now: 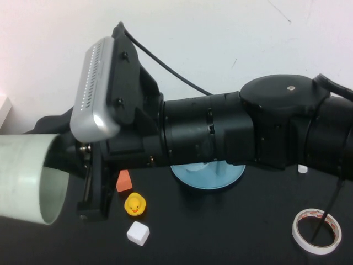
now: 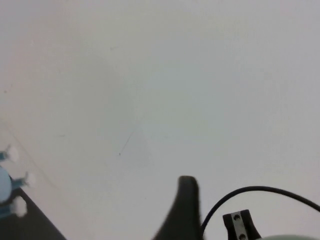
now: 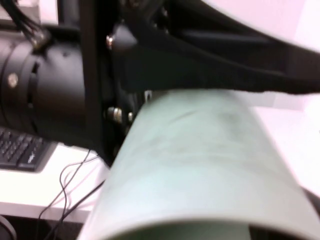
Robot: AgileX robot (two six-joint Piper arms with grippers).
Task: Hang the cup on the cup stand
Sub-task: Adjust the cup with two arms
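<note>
The pale mint-green cup (image 1: 27,176) hangs on its side above the table's left, its open mouth facing right. It fills the right wrist view (image 3: 200,165). Only a sliver of the cup (image 2: 295,237) shows in the left wrist view. My left gripper is outside the high view; one of its fingers (image 2: 186,200) shows against the wall and it is wide open. My right arm crosses the whole high view. My right gripper (image 1: 89,185) sits at the cup's rim. The cup stand (image 1: 208,175) is mostly hidden under that arm; its white-capped pegs (image 2: 15,205) show.
On the black table lie a yellow duck (image 1: 134,204), an orange block (image 1: 124,181), a white cube (image 1: 138,233) and a tape roll (image 1: 316,231) at the front right. A white wall stands behind. A keyboard (image 3: 22,147) sits on a desk beyond the table.
</note>
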